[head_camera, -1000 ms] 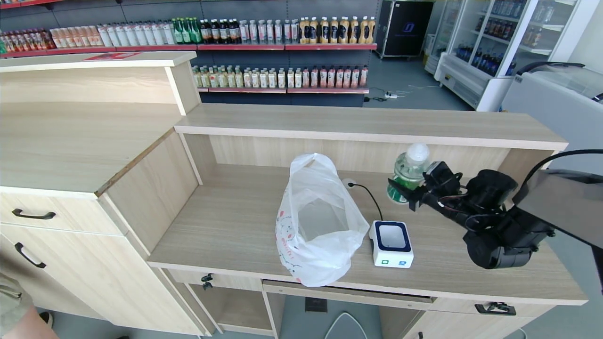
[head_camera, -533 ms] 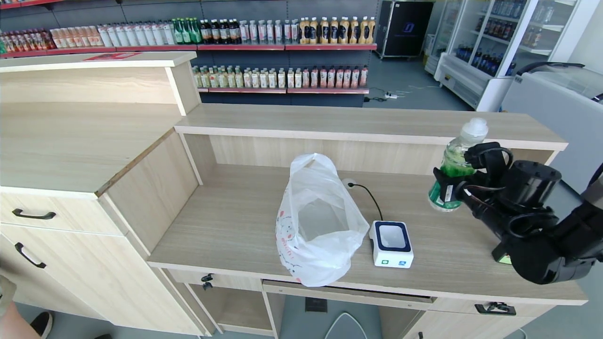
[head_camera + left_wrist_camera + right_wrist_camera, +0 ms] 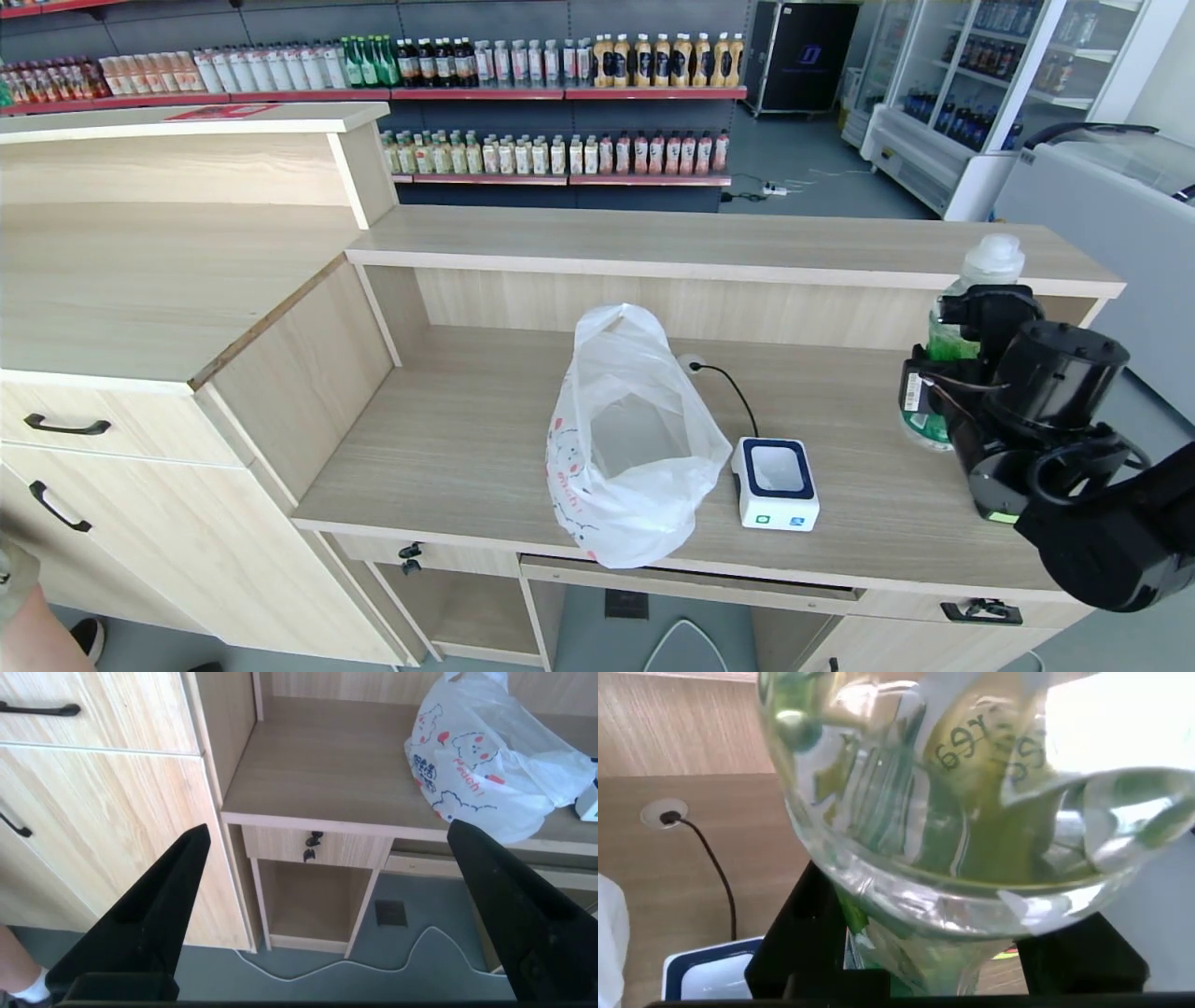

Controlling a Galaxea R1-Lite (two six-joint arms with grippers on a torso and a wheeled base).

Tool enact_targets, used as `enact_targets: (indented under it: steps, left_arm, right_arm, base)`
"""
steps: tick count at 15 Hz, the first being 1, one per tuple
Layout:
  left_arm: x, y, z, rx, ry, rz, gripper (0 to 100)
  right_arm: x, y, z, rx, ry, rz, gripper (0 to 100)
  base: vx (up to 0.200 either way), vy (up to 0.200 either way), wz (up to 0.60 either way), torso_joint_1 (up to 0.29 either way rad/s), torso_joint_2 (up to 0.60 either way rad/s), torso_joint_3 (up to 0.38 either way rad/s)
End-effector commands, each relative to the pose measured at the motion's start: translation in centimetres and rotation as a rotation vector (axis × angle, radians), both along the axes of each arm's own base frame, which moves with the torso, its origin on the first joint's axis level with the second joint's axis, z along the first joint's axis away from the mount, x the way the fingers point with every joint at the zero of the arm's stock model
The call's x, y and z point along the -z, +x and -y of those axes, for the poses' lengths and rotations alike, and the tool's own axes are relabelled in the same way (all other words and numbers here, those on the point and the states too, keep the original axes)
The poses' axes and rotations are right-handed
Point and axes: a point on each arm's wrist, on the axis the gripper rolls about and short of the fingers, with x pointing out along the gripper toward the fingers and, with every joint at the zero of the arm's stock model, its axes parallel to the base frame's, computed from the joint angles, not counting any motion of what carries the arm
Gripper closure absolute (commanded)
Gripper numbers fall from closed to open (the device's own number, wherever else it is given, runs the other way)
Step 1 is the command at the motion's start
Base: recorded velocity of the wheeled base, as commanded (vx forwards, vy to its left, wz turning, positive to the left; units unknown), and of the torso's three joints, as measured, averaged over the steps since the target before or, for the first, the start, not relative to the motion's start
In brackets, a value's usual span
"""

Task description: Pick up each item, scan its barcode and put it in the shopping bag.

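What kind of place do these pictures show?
Most likely a small shop's checkout: shelves of bottled drinks stand behind, a scanner and a plastic bag sit on the wooden counter, and glass-door fridges line the right side.

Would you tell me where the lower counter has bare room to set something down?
Bare counter left of the shopping bag, and right of the scanner toward the bottle in the right pincer. Bag and scanner crowd the middle.
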Motion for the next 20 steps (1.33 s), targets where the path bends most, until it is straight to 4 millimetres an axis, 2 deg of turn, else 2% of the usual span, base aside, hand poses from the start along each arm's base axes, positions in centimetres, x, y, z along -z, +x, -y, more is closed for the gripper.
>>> enact_targets:
  steps: [1,3,8,12,14,20]
  left_arm:
    - [0.0,0.0,0.0,0.0,0.0,-0.001,0]
    - [0.0,0.0,0.0,0.0,0.0,0.0,0]
    - [0.0,0.0,0.0,0.0,0.0,-0.001,0]
    - [0.0,0.0,0.0,0.0,0.0,0.0,0]
    - [0.0,0.0,0.0,0.0,0.0,-0.001,0]
    - [0.0,0.0,0.0,0.0,0.0,-0.001,0]
  right_arm:
    - [-1.0,-0.7,0.2,0.004,-0.016,-0.009,100]
    - [-1.6,-1.1,0.4,0.003,-0.016,-0.024,100]
    - [-1.5,-0.7,0.0,-0.064,-0.056,-0.088,100]
    - [-1.3,0.4,-0.2,-0.281,0.032,-0.05,100]
    - [-0.4,2.0,0.2,-0.406,0.113,-0.044,100]
    - [3.6,7.1,0.4,-0.505,0.148,-0.008,100]
  base:
    - [0.0,0.0,0.0,0.0,0.0,0.0]
    - [0.0,0.0,0.0,0.0,0.0,0.0]
    - [0.0,0.0,0.6,0.001,0.0,0.001]
    - [0.0,0.0,0.15,-0.001,0.0,0.001]
    - [0.0,0.0,0.0,0.0,0.0,0.0]
    - [0.0,0.0,0.0,0.0,0.0,0.0]
